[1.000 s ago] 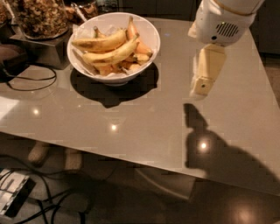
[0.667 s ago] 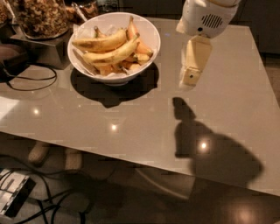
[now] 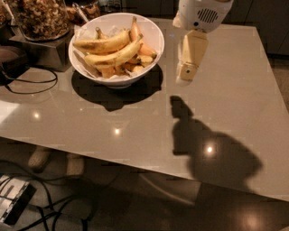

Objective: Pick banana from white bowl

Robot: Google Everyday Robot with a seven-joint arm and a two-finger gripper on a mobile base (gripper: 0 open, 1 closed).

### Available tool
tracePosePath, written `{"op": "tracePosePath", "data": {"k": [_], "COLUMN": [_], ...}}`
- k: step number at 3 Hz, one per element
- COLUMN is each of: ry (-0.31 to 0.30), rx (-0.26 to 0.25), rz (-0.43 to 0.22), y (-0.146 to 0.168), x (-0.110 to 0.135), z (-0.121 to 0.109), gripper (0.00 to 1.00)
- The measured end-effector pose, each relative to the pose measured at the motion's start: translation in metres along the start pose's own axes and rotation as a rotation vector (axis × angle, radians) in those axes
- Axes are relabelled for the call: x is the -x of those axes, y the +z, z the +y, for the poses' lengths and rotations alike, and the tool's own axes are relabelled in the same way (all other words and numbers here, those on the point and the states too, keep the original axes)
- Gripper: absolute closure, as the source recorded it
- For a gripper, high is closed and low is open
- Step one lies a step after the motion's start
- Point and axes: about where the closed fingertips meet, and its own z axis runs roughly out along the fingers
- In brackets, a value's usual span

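The white bowl [image 3: 151,31] stands at the back left of the grey table. It holds several bananas. A long yellow banana [image 3: 118,55] with brown speckles lies across the middle, another long one [image 3: 100,44] lies behind it, and shorter orange-tinted ones lie beneath. My gripper [image 3: 186,73] hangs from the white arm [image 3: 203,13] above the table, just right of the bowl and apart from it. It holds nothing.
A glass jar of brown granola [image 3: 40,18] stands on a dark box left of the bowl. A black cable [image 3: 27,83] loops over the table's left side. The table's front edge [image 3: 135,164] runs across, with cables on the floor below.
The arm and gripper have moved left toward the bowl, and their shadow on the table has moved left with them. The bowl and bananas have not moved.
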Motion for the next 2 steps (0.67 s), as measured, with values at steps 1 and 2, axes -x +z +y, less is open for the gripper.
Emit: {"op": "tracePosePath", "data": {"k": [1,2], "ry": [-0.019,-0.071], "rx": [0.011,0.017], "rz": [-0.041,-0.067], "y": [0.004,0.007], "x": [0.021,0.052], "z": [-0.011,-0.024], "gripper": [0.0,0.0]}}
